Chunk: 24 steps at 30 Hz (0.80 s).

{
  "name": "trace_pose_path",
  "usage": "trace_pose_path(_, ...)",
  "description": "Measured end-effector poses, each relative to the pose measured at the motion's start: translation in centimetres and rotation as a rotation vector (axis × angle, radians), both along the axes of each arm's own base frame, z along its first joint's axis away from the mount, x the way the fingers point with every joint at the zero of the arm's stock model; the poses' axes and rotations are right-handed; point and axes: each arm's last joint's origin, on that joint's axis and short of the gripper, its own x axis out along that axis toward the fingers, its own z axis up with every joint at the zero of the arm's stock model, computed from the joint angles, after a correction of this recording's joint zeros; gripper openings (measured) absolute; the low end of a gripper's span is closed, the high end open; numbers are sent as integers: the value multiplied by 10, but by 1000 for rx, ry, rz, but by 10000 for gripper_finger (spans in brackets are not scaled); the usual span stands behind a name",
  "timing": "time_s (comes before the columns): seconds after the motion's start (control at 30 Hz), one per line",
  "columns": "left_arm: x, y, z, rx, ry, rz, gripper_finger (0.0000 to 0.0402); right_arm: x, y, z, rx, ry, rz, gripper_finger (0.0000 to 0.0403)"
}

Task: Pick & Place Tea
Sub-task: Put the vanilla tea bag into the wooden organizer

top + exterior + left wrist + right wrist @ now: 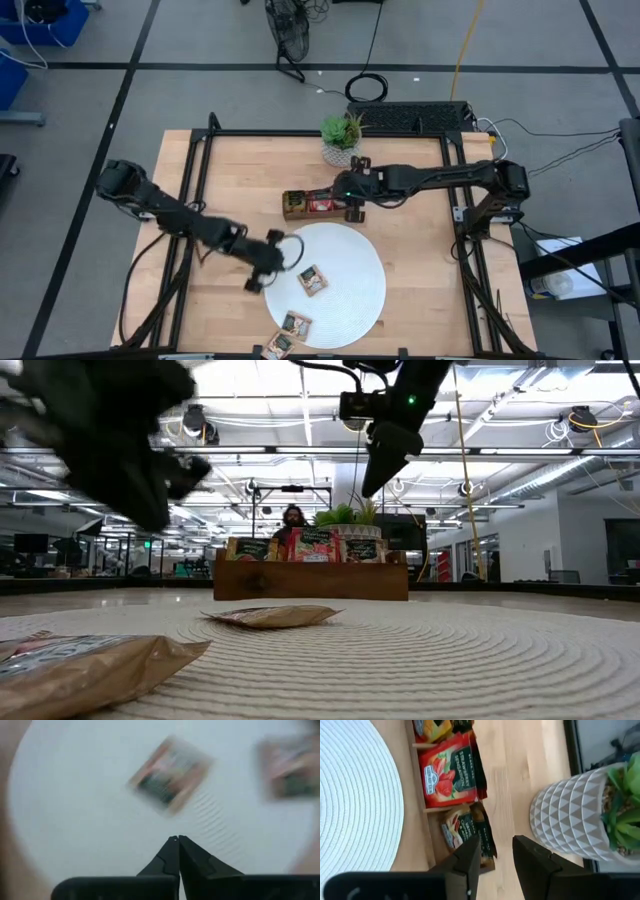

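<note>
Left wrist view showed the left gripper (178,838) pinched together, empty, above a tea sachet (170,774) on the white plate (75,820); unless reopened, it would likely shove the tea aside. The right gripper (496,851), fingers apart, hovered over the wooden tray (427,842), risking snagging filed sachets

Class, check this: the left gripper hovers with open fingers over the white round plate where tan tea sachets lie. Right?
Not quite: the left gripper is shut, fingertips pressed together, as the left wrist view shows. It does hover over the white round plate with tan tea sachets.
</note>
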Motion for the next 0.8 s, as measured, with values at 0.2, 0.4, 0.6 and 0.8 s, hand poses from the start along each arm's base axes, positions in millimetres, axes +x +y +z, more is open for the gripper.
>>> trace_pose_path(0.2, 1, -68, 43, -149, -89, -78, 3, -12, -2, -12, -28, -106, 28, 100)
trace_pose_path(0.4, 17, -126, 42, -244, 85, 24, 2, -29, -1, -23, -45, -192, 40, 100)
trace_pose_path(0.6, 40, -184, 13, -220, 277, -37, 2, -48, 5, -18, -13, -295, 3, 100)
trace_pose_path(0.8, 50, -215, 6, -252, 322, 1, 1, -62, 19, -5, -2, -422, 42, 100)
